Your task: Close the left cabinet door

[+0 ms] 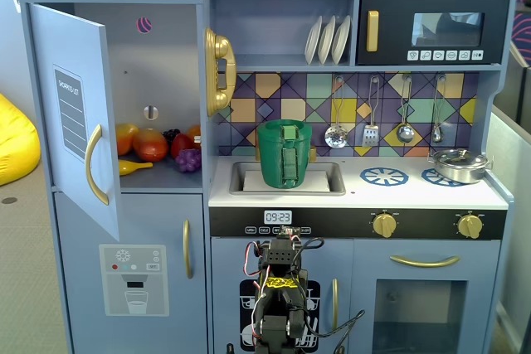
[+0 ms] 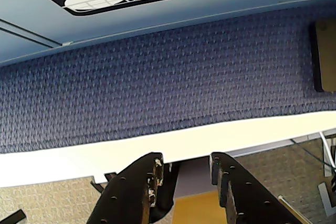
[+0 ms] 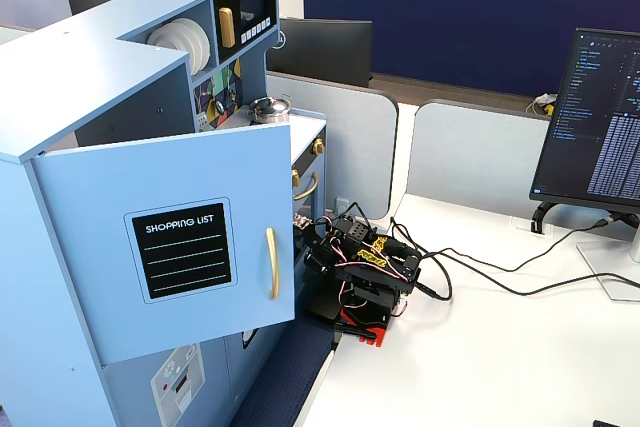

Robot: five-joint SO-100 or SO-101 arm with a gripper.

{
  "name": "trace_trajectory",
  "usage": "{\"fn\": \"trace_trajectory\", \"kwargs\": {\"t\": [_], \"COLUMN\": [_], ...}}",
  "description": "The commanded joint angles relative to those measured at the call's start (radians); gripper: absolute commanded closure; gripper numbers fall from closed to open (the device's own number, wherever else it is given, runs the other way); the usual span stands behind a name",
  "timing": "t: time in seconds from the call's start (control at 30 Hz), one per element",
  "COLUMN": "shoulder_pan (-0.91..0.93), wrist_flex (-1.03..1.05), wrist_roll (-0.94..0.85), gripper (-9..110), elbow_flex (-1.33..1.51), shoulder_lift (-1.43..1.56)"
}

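The left cabinet door (image 1: 75, 113) stands wide open, swung out from the toy kitchen on its left hinge. Its gold handle (image 1: 94, 165) curves along the free edge. In the other fixed view the door (image 3: 170, 247) shows its black "SHOPPING LIST" panel (image 3: 182, 250) and handle (image 3: 271, 263). My arm (image 1: 280, 288) sits folded low in front of the kitchen's middle, to the right of the door and apart from it; it also shows on the white table (image 3: 365, 272). In the wrist view my gripper (image 2: 186, 162) is open and empty, pointing down at the table edge.
Toy fruit (image 1: 153, 145) lies inside the open cabinet. A gold phone (image 1: 218, 70) hangs beside the opening. A green basket (image 1: 284, 153) sits in the sink, a pot (image 1: 459, 163) on the stove. Below is the ice-dispenser door (image 1: 133, 279). A monitor (image 3: 600, 117) and cables (image 3: 480, 282) are on the table.
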Motion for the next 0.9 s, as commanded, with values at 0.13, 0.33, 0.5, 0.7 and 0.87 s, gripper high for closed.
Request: {"fn": "trace_trajectory", "kwargs": {"t": [0.13,0.33,0.5,0.7,0.87], "shoulder_pan": [0.028,0.028,-0.003,-0.69,-1.315], "wrist_flex": [0.172,0.172,0.146,-0.167,-0.472], "wrist_roll": [0.023,0.023,-0.043,0.155,-0.117], "gripper": [101,101,101,102,102], "elbow_flex": [0.021,0.021,0.017,-0.259,-0.419], "shoulder_lift": [-0.002,-0.002,-0.005,-0.006,-0.121]}}
